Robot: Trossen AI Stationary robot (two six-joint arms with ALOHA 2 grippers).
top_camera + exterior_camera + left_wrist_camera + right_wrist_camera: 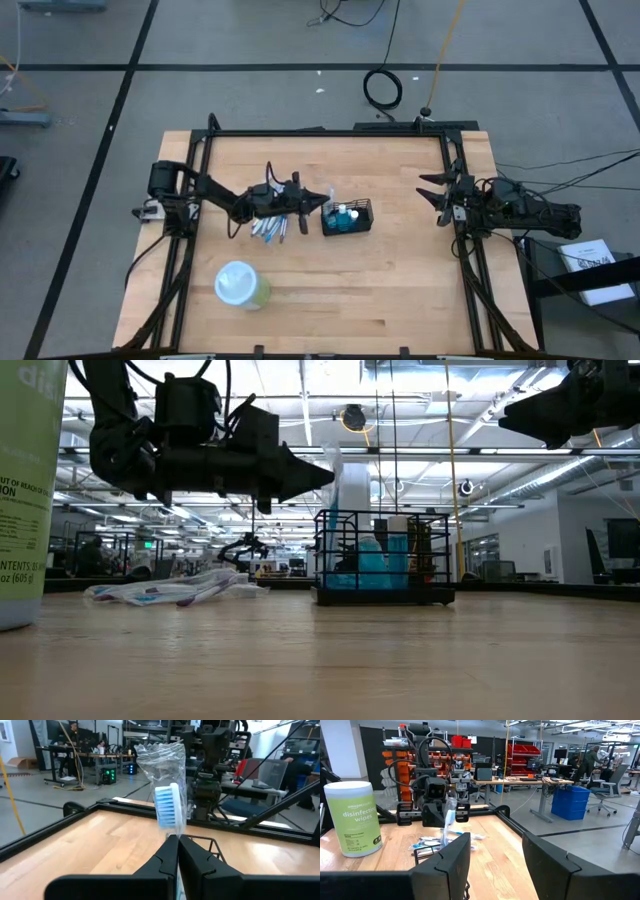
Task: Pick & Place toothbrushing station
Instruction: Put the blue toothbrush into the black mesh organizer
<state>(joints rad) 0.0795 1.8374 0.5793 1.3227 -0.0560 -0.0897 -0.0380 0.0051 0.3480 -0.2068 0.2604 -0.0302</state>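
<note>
**Toothbrushing station at frame centre, long axis left to right.**
The toothbrushing station (347, 217), a low black wire-mesh caddy holding blue items, sits at the centre of the high view on the table (400, 280), its long side running across the frame. Bare wood lies below and to its right; loose toothbrushes (270, 228) lie just to its left, a wipes canister (241, 285) lower left. My left gripper (323, 199), fingers pinched together on a wrapped toothbrush (167, 805), hovers at its upper-left corner. My right gripper (430, 193) waits partly open, holding nothing, at the right edge.
</note>
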